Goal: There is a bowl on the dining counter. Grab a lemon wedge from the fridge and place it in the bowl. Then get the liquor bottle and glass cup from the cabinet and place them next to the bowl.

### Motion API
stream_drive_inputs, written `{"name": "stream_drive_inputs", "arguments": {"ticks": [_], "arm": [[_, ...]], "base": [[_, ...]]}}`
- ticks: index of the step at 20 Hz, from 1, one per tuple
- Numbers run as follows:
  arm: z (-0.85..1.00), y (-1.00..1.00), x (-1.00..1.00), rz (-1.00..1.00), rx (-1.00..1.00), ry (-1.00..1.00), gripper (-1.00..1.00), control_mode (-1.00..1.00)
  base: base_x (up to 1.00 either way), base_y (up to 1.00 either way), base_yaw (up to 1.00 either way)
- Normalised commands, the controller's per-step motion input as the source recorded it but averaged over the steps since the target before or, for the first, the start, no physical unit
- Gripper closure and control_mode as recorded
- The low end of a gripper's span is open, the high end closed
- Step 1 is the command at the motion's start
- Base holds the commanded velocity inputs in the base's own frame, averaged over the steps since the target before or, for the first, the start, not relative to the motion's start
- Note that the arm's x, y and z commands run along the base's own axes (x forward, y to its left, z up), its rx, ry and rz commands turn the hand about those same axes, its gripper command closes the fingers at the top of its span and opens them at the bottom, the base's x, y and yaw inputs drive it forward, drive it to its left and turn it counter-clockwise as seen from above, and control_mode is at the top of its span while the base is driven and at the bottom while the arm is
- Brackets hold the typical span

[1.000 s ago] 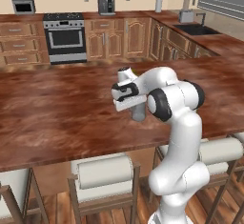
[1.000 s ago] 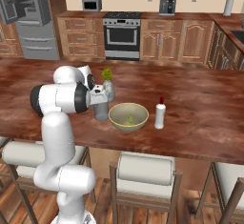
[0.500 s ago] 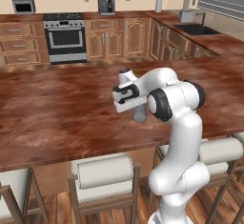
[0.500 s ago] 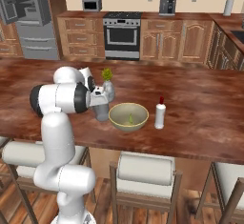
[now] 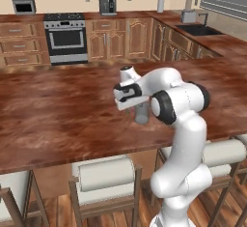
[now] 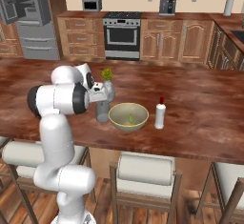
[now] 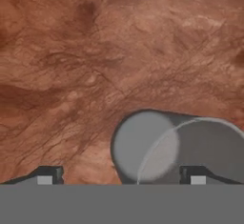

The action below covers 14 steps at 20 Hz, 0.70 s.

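On the dining counter (image 6: pixel 200 123) stands the olive-tan bowl (image 6: pixel 125 111) with the small lemon wedge (image 6: pixel 130 119) inside it. The liquor bottle (image 6: pixel 160 114), red-capped, is upright just right of the bowl. The grey glass cup (image 6: pixel 102 111) (image 5: pixel 142 113) stands upright on the counter just left of the bowl. My gripper (image 6: pixel 101 99) (image 5: pixel 130 106) hangs directly over the cup, pointing down. In the hand view the gripper (image 7: pixel 120 176) is open, its fingertips (image 7: pixel 45 176) wide apart, and the cup (image 7: pixel 176 147) sits below, near the right tip.
A small vase with a green sprig (image 6: pixel 107 75) stands just behind the cup. Padded stools (image 6: pixel 145 170) line the counter's near edge. The fridge (image 6: pixel 33 23) is at the far left with an upper door swung open. A stove (image 6: pixel 123 35) sits against the back wall.
The fingers have spread apart and let go of the glass cup, which stays upright on the counter. The arm has barely moved.
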Motion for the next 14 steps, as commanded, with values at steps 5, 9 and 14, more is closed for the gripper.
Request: {"name": "stream_drive_inputs", "arguments": {"ticks": [5, 9, 14], "arm": [[0.90, -0.09, -0.34, 0.00, 0.00, -0.21, -1.00, -1.00], [1.00, -0.33, -0.65, 0.00, 0.00, -0.29, -1.00, -1.00], [0.96, -0.47, -0.95, 0.00, 0.01, -0.20, -1.00, -1.00]], "base": [[0.00, 0.00, 0.00], [0.00, 0.00, 0.00], [0.00, 0.00, 0.00]]}}
